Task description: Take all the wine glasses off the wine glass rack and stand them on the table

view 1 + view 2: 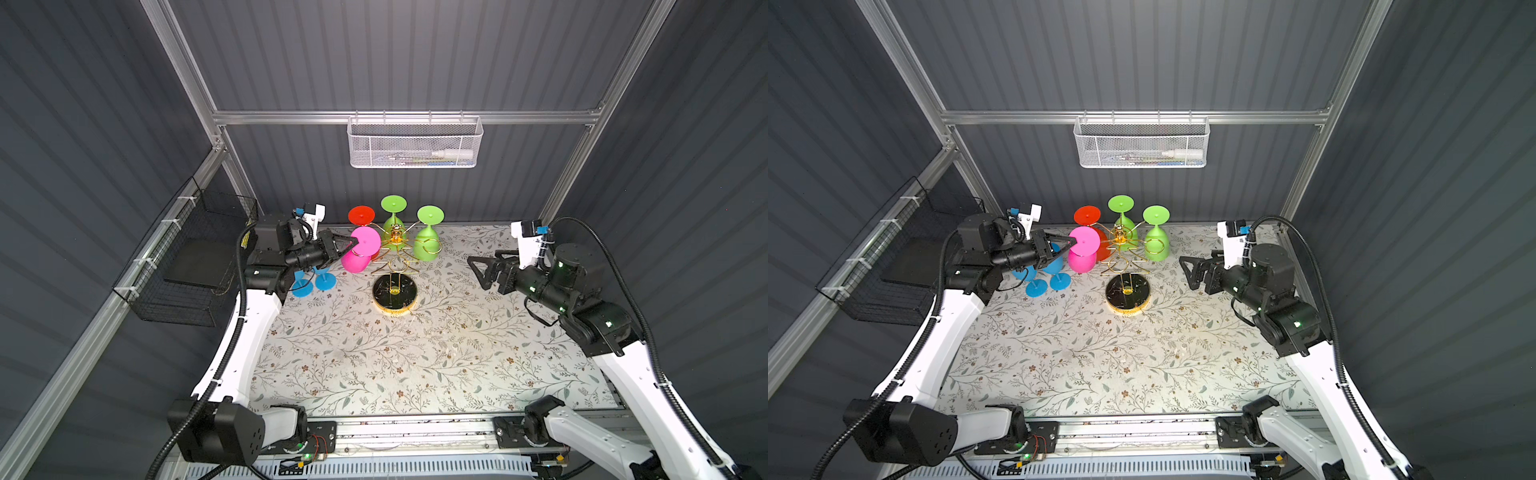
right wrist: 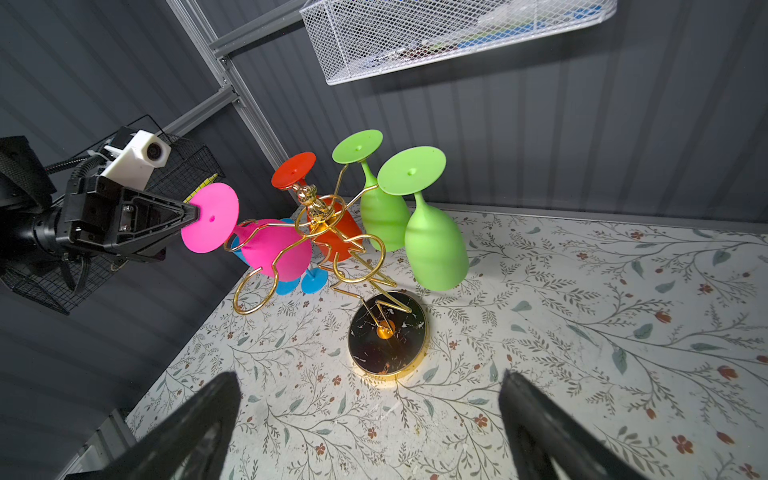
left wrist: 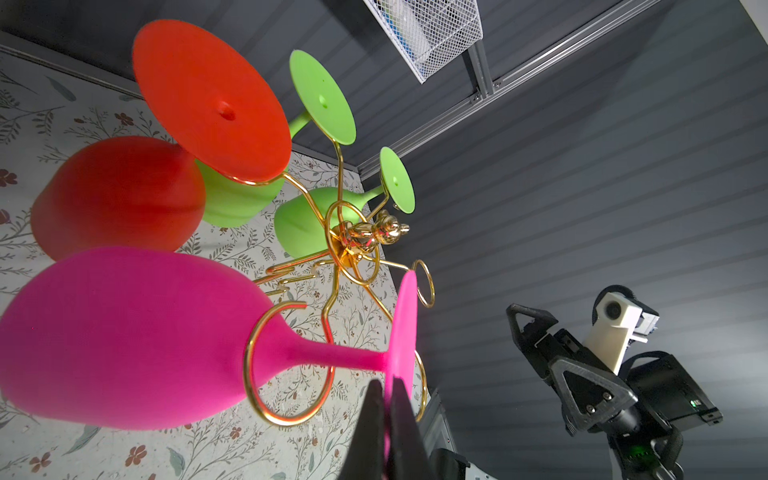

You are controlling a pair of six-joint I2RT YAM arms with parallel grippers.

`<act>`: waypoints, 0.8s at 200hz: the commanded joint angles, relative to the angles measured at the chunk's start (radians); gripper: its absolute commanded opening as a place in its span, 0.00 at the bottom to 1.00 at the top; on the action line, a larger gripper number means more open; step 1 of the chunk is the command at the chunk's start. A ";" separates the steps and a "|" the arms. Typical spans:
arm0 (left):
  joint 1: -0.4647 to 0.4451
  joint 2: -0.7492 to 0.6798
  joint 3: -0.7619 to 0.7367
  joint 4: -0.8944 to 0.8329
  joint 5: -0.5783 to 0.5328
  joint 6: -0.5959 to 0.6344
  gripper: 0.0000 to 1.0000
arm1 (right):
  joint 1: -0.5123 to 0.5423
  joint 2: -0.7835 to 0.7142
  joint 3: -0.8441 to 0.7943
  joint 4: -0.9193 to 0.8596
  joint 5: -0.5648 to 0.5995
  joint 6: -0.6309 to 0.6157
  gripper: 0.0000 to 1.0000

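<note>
Nearest in both top views runs the aluminium rail (image 1: 415,428) that carries the two arm bases. Beyond it spreads the floral table cover (image 1: 374,365), bare up to the round black marbled base (image 1: 395,296) of the wine glass rack (image 1: 397,239), which stands toward the far middle.

To the right of the rack and well apart from it, the right gripper (image 1: 478,273) hangs above the cover. Its jaws are spread wide with nothing between them, and its wrist view shows both fingers (image 2: 195,428) far apart. Left of the base, two blue wine glasses (image 1: 1060,281) stand upright on the cover, partly under the left arm. A black wire basket (image 1: 195,257) hangs on the left wall beside that arm.

The left gripper (image 1: 351,246) reaches in from the left. Its fingers (image 3: 370,432) are pressed together on the rim of the foot of the pink wine glass (image 1: 357,259). That glass is on the rack, bowl down and tilted, with its foot tipped toward the gripper. In the left wrist view a gold ring (image 3: 247,361) of the rack circles its stem close to the bowl, clear of the foot.

Farther back, a red wine glass (image 1: 361,216), a green wine glass (image 1: 393,204) and a second green wine glass (image 1: 430,216) hang upside down from other arms of the rack. On the back wall above them hangs a white mesh basket (image 1: 415,143).
</note>
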 commanded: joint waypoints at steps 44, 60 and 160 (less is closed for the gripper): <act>-0.057 0.036 0.127 -0.113 -0.092 0.113 0.00 | -0.004 -0.010 -0.019 0.015 0.009 0.005 0.99; -0.061 0.042 0.141 -0.140 -0.116 0.131 0.00 | -0.004 -0.012 -0.020 0.012 0.010 0.005 0.99; -0.089 0.084 0.165 -0.137 -0.135 0.139 0.00 | -0.009 -0.023 -0.032 0.013 0.014 0.004 0.99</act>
